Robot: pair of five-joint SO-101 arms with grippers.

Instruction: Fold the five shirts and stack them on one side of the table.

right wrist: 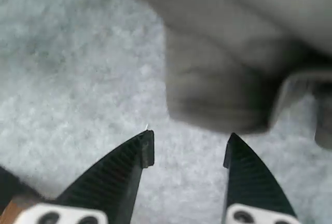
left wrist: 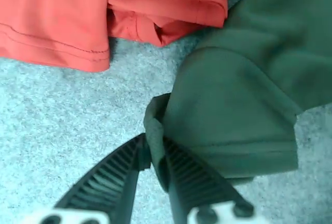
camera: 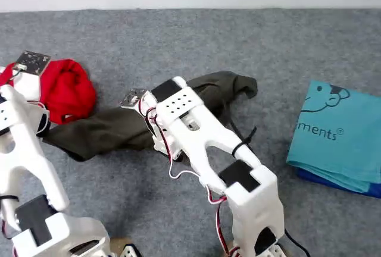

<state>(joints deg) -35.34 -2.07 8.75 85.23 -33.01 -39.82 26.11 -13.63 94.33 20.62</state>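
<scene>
left gripper pinching dark green shirt fold, right gripper spread beside its edge, grey table stretch toward teal shirt

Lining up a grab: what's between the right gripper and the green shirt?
Only bare grey carpet separates right gripper and green shirt, per the right wrist view.
</scene>
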